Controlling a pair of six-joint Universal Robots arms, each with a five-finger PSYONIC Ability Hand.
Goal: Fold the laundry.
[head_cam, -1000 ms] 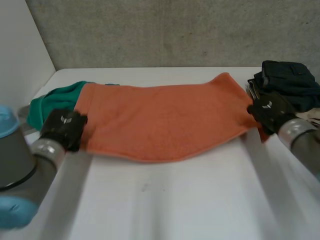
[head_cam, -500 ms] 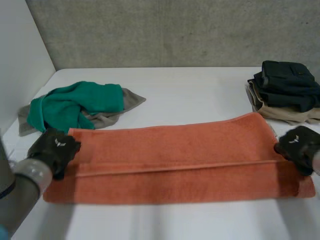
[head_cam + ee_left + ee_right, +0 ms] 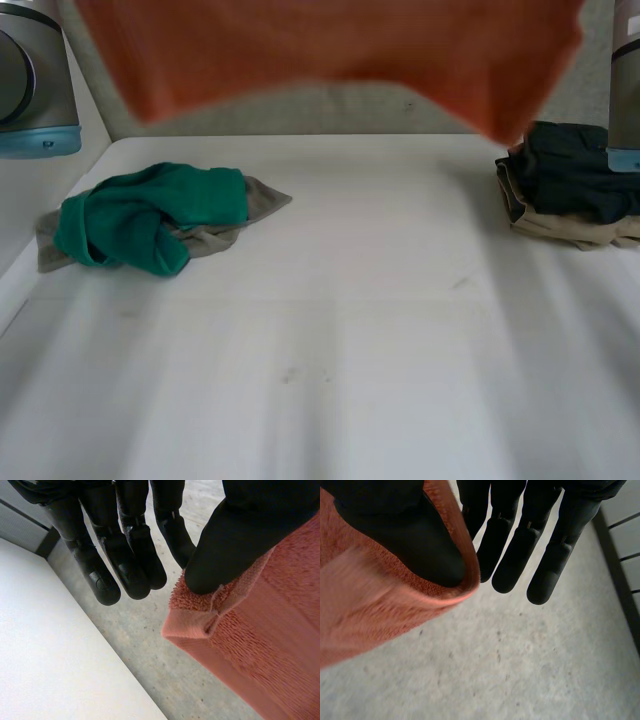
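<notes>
White table (image 3: 350, 380) below, orange towel (image 3: 330, 40) now lifted

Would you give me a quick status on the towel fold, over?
Left hand pinches an orange towel corner, right hand its opposite edge. It hangs high over the table. Green cloth and dark stack sit aside, clear.

We read the orange towel (image 3: 330, 50) as terry cloth: a nubby looped pile with a flat stitched hem. The left hand (image 3: 125, 540) and right hand (image 3: 520, 545) look like smooth black plastic with a dull sheen. The table (image 3: 350, 350) is smooth, matt white; the wall (image 3: 300, 112) is rough grey concrete. The green cloth (image 3: 150, 215) looks soft, the arm joint (image 3: 25, 70) satin grey metal, and its cap (image 3: 40, 140) glossy.
</notes>
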